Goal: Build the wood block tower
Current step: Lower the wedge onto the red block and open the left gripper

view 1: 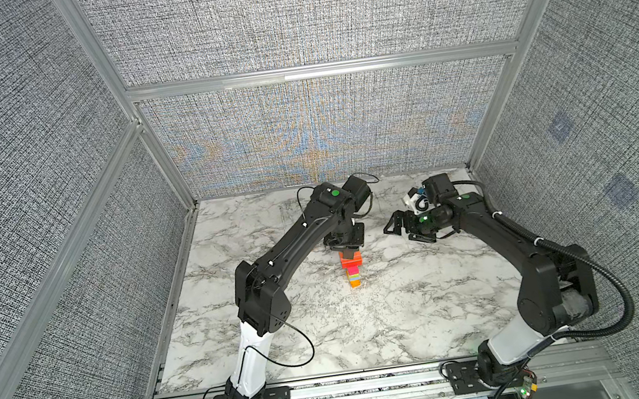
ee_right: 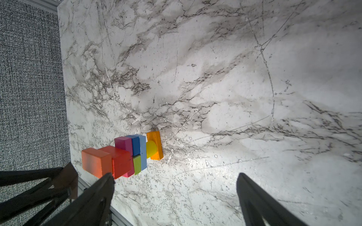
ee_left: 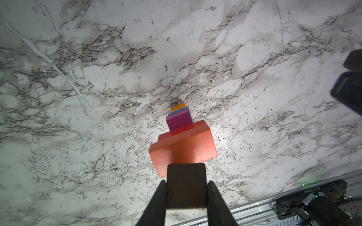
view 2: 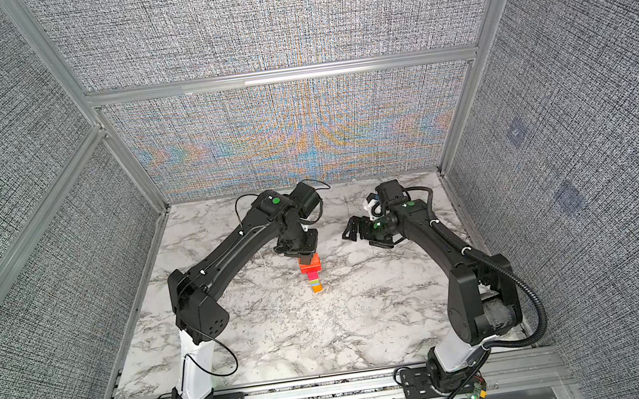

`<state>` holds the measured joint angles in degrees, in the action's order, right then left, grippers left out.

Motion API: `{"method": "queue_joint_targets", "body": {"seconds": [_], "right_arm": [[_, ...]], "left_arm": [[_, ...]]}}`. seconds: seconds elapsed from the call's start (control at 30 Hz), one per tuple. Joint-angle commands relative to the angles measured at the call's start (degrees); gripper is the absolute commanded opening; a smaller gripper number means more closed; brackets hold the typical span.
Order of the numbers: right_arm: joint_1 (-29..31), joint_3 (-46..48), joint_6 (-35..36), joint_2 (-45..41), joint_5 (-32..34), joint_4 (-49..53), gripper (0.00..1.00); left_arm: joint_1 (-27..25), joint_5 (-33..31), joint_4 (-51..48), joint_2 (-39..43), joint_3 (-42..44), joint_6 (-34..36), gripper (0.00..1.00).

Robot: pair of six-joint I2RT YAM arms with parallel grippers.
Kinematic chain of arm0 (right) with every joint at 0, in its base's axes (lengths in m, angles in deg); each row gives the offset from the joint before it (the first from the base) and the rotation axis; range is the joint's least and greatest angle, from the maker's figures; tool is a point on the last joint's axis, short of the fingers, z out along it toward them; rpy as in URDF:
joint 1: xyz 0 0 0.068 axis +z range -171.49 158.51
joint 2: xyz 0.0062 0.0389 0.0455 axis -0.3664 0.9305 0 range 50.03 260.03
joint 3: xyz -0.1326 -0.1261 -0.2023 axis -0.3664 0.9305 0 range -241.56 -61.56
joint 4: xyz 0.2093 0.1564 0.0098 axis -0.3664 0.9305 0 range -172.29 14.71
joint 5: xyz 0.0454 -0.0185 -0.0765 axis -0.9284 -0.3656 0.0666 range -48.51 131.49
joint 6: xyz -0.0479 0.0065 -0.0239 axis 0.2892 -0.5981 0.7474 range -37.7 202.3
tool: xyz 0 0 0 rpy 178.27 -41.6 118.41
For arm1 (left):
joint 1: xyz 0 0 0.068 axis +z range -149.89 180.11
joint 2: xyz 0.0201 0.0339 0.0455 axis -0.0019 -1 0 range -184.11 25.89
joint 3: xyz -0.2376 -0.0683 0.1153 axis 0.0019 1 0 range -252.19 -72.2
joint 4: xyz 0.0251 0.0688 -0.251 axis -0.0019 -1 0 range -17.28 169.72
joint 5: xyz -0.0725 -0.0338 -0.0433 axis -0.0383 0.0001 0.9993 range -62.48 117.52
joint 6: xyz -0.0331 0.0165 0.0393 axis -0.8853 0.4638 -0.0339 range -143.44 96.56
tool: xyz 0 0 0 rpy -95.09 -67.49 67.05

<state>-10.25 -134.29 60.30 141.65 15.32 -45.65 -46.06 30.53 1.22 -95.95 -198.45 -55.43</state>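
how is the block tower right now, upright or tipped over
Upright: the wood block tower stands as one column, orange block on the table, red-orange slab high up.

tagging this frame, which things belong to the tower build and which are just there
Job: wood block tower; dark brown block; left gripper, shut on that block at the tower's top.
Just there: right gripper, open and empty; marble table; fabric walls.

Lower tower blocks [ee_left: 179, 120] behind red-orange slab [ee_left: 186, 144]
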Motion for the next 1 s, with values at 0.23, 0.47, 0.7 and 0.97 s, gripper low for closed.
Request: {"method": "queue_joint_targets", "body": {"seconds": [0.23,0.47,0.7,0.97], "right_arm": [[-0.1,0.0,0.2,0.5,-0.9,-0.5,0.99],[-0.1,0.1,0.0,0.8,-1.2,-0.8,0.99],[-0.1,0.2,0.0,0.5,-1.4,-0.7,0.99],[-0.2,0.3,-0.1,0.6,-1.4,-0.9,0.99]], "left_arm": [[0.3,-1.6,-1.7,-1.5,-1.9,0.4,0.3],[0.5,-1.8,-1.8,-1.2,-1.9,0.3,0.3],[0.6,-1.5,-1.5,-1.5,-1.6,0.3,0.3],[0.6,-1.7,-1.5,-1.8,-1.4,0.3,0.3]]}}
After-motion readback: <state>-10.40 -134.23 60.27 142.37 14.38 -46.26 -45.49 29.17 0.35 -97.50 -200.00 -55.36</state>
